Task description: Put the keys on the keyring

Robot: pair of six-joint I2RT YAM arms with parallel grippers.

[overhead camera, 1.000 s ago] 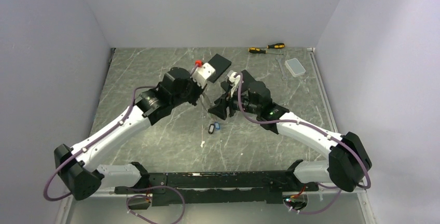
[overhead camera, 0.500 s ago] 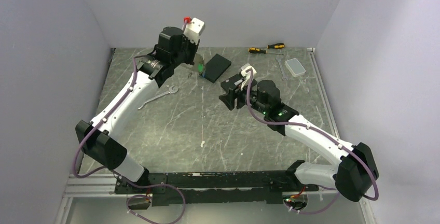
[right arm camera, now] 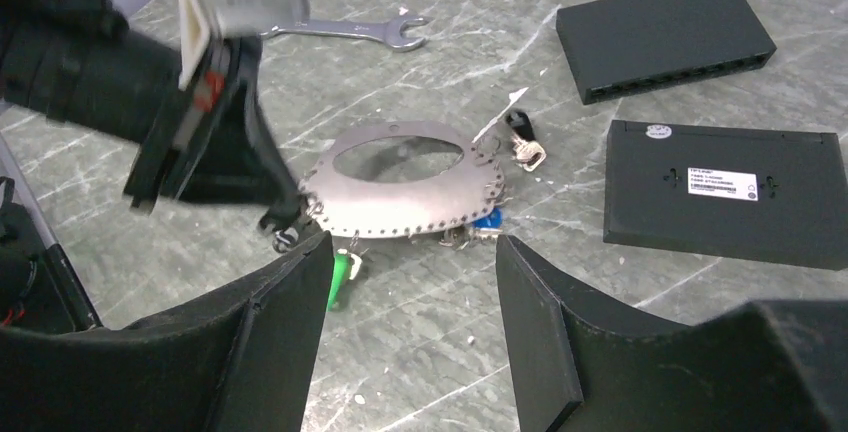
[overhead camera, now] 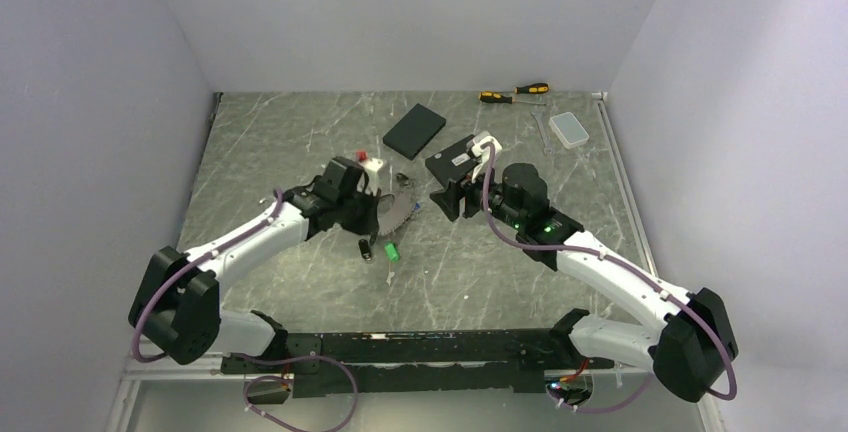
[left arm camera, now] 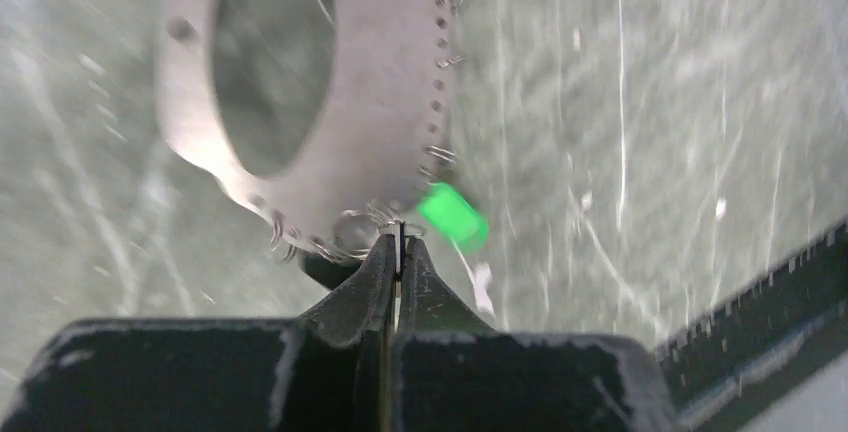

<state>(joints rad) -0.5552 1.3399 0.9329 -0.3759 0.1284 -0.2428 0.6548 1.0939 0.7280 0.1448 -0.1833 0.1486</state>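
While the left gripper point(left arm camera: 399, 247) is pinched tight on the left edge of the keyring point(right arm camera: 400, 207), a green key point(right arm camera: 341, 270), a blue key point(right arm camera: 487, 219) and a black key point(right arm camera: 518, 130) sit at its rim. The right gripper point(right arm camera: 412, 244) hangs just right of it, fingers wide apart, empty. Far right on the surface point(overhead camera: 300, 142), a small clear box point(overhead camera: 571, 129) is too small to show any contents.

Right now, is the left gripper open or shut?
Shut. In the left wrist view the left gripper has its fingers pressed together, pinching the near rim of the keyring.
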